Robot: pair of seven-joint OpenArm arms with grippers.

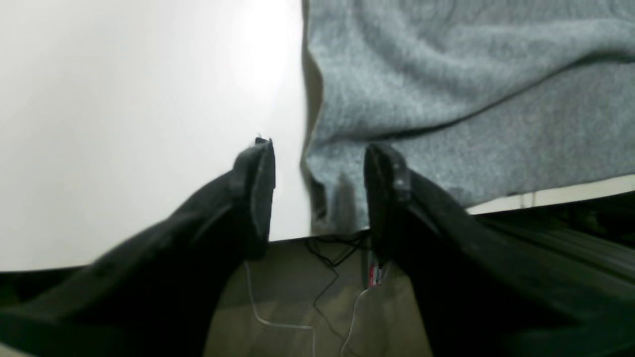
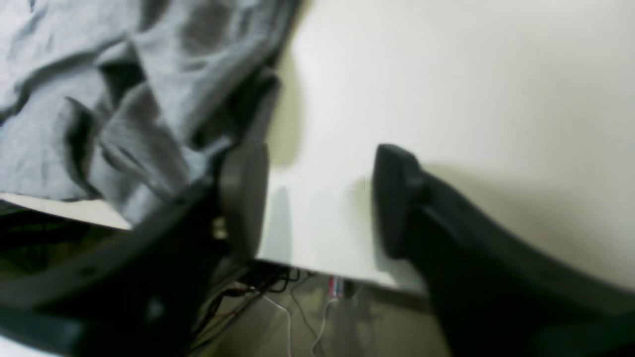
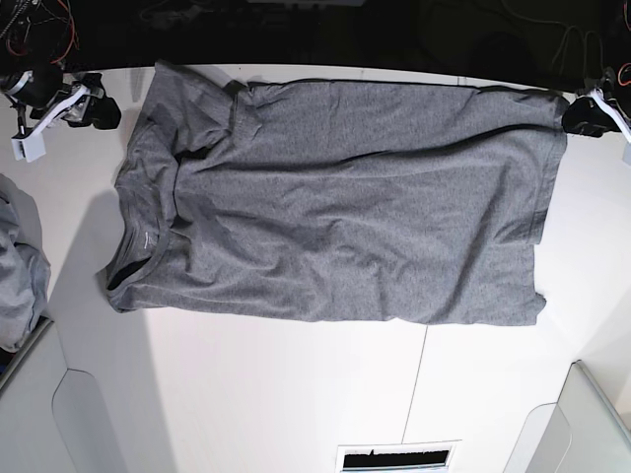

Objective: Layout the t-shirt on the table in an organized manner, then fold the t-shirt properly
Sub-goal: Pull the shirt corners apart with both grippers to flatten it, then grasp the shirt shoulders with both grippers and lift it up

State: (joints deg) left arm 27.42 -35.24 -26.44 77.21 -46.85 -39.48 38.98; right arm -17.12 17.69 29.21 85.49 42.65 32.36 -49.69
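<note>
1. The t-shirt [image 3: 335, 236] lies spread across the table [image 3: 296, 394], wrinkled, one sleeve tucked; laying out is nearly done.
2. Left gripper [image 1: 317, 193] and right gripper [image 2: 317, 198]: jaws apart, holding nothing.
3. Folding not started.

Grey t-shirt [image 3: 335, 227] spread flat, lightly wrinkled, collar at base view's left, on white table [image 3: 246, 394]

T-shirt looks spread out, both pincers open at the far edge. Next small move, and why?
Probably close on the shirt's far edge. The t-shirt lies mostly flat on the table, but one sleeve looks tucked under near the collar. The left pincer and right pincer both stand open, holding nothing, so either could regrasp.
</note>
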